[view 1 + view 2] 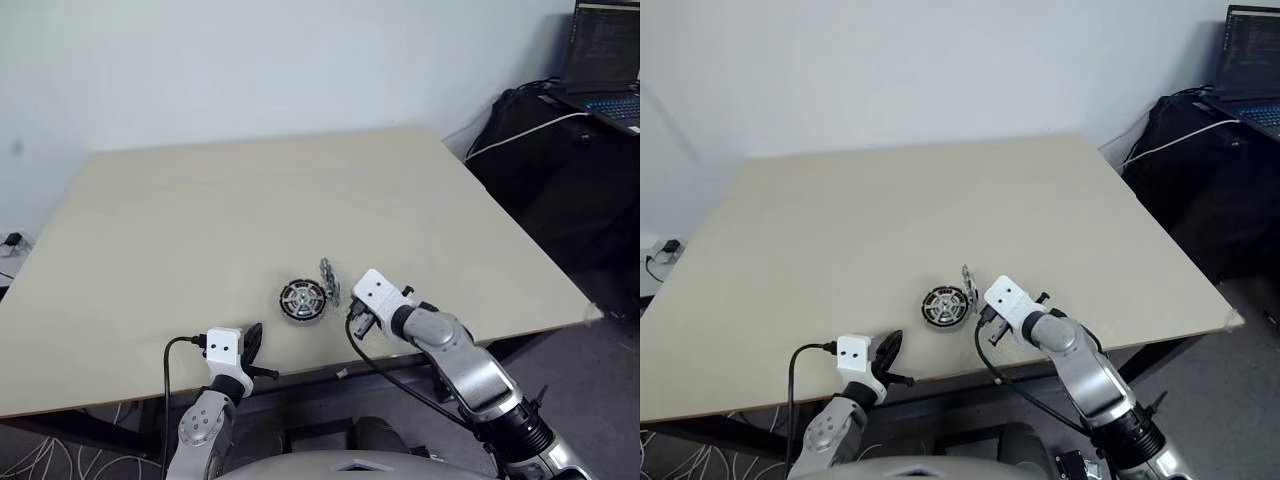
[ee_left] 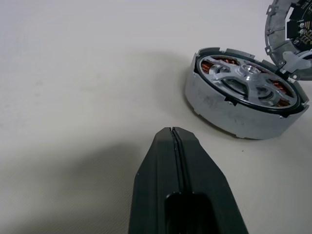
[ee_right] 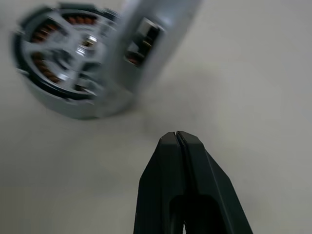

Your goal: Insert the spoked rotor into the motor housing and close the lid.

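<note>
The motor housing [image 2: 229, 113] lies flat on the table near its front edge, copper windings showing inside its rim. The spoked rotor [image 2: 249, 80] sits inside it, silver spokes facing up. The lid [image 2: 287, 29] stands tilted on its edge, leaning at the housing's far right side [image 1: 329, 280]. My left gripper [image 2: 174, 129] is shut and empty, low over the table a little short of the housing and to its left. My right gripper [image 3: 176, 133] is shut with nothing in it, just right of the housing [image 1: 302, 299] and near the lid.
The pale table [image 1: 250, 190] stretches far behind the parts; its front edge runs just under both grippers. Off the table's right side stands dark furniture with an open laptop [image 1: 605, 60] and a white cable [image 1: 520, 135].
</note>
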Robot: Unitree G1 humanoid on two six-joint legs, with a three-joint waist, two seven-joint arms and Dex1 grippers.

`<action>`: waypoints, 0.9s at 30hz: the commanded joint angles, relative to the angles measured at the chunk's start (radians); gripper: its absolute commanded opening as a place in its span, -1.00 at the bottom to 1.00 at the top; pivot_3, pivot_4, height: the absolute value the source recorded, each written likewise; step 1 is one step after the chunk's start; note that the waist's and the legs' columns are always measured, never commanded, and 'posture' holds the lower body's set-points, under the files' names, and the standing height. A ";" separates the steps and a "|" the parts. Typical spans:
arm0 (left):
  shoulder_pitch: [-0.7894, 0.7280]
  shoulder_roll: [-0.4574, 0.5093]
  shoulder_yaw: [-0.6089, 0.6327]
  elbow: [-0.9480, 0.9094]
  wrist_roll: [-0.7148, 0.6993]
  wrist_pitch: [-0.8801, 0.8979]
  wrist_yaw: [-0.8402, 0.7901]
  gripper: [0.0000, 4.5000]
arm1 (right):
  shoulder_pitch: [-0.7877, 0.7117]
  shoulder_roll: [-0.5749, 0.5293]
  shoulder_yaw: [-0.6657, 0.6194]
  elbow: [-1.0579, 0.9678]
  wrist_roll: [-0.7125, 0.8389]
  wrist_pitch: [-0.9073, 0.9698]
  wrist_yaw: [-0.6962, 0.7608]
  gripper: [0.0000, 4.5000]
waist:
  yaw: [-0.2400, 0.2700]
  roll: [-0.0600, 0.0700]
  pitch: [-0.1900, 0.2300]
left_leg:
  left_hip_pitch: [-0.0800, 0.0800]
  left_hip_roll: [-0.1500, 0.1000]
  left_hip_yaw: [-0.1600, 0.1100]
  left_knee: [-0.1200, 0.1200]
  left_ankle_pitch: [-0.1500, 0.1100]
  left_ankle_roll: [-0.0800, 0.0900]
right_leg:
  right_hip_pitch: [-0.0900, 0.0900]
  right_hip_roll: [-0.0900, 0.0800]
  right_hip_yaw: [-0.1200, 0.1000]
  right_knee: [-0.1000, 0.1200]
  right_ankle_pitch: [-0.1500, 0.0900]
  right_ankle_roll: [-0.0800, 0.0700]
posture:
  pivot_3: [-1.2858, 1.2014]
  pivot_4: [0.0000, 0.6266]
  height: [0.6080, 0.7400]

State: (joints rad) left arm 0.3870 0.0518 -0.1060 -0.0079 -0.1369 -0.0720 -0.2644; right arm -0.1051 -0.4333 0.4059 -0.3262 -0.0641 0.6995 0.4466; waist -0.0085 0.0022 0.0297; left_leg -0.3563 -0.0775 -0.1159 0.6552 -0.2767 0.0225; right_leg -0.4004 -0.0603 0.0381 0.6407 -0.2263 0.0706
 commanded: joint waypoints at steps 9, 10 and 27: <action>-0.010 0.005 0.002 -0.049 -0.009 -0.001 -0.008 -1.00 | -0.035 0.033 0.003 -0.037 0.051 -0.070 0.091 -0.98 | 0.002 -0.002 0.004 | 0.001 0.000 -0.001 0.000 -0.002 -0.001 | 0.000 0.000 -0.001 -0.003 0.001 0.001 | 0.03 -1.00 1.00; -0.010 0.005 0.003 -0.049 -0.010 0.000 -0.008 -1.00 | -0.038 0.036 0.007 -0.033 0.048 -0.079 0.094 -0.98 | 0.002 -0.002 0.004 | 0.001 0.000 -0.001 0.000 -0.002 -0.001 | 0.000 0.000 -0.001 -0.003 0.001 0.001 | 0.03 -1.00 1.00; -0.013 0.005 0.002 -0.049 -0.010 -0.001 -0.010 -1.00 | -0.084 0.166 -0.010 0.124 0.057 -0.190 0.074 -0.98 | 0.002 -0.001 0.005 | 0.001 0.000 -0.001 0.000 -0.002 -0.001 | 0.000 0.000 -0.001 -0.003 0.001 0.001 | 0.03 -1.00 1.00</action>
State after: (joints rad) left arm 0.3815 0.0528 -0.1049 -0.0079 -0.1377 -0.0680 -0.2658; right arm -0.1721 -0.2788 0.4320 -0.1993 -0.0225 0.5424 0.5360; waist -0.0063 0.0007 0.0342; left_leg -0.3552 -0.0777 -0.1166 0.6552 -0.2790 0.0216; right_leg -0.4007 -0.0605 0.0371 0.6375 -0.2251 0.0722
